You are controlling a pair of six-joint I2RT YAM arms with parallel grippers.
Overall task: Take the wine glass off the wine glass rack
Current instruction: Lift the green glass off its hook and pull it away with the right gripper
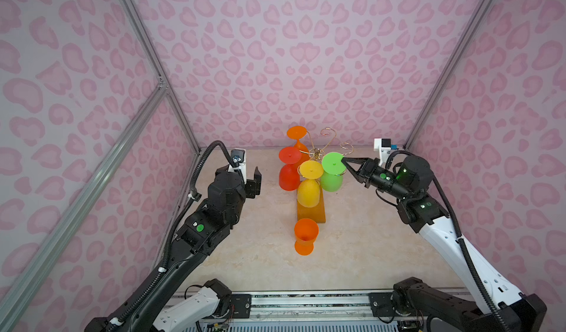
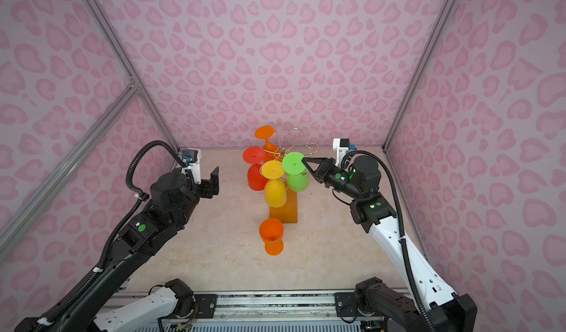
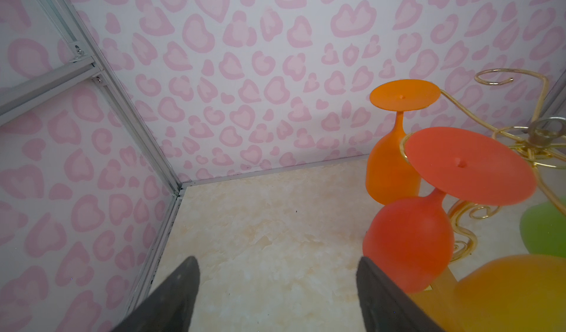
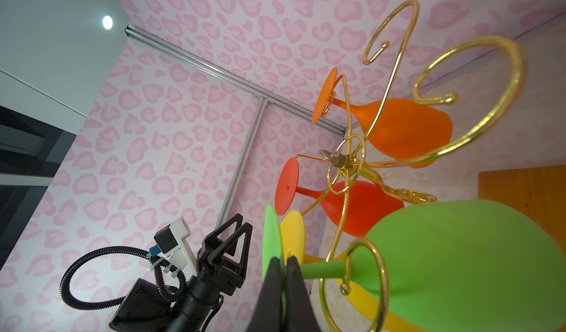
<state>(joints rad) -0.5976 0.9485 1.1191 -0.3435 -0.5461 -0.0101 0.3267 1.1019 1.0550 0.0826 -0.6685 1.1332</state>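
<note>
The right jaws are shut on the foot of the green wine glass (image 4: pixel 459 269), which hangs inverted on the wine glass rack (image 4: pixel 338 159). Best, I judge, to slide it level along its wire arm (lifting only once the stem clears the curl). The left jaws stand wide and empty, apart from the rack.

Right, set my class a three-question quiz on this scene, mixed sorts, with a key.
1. True or false: the left gripper holds a glass.
2. Which glass's foot is pinched by the fingers of the right gripper? A red, B yellow, C green.
3. Fill in: ___ glasses hang upside down on the wine glass rack.
Key: 1 false, it is open and empty. 2 C, the green glass. 3 four; the standing orange glass is on the table.
</note>
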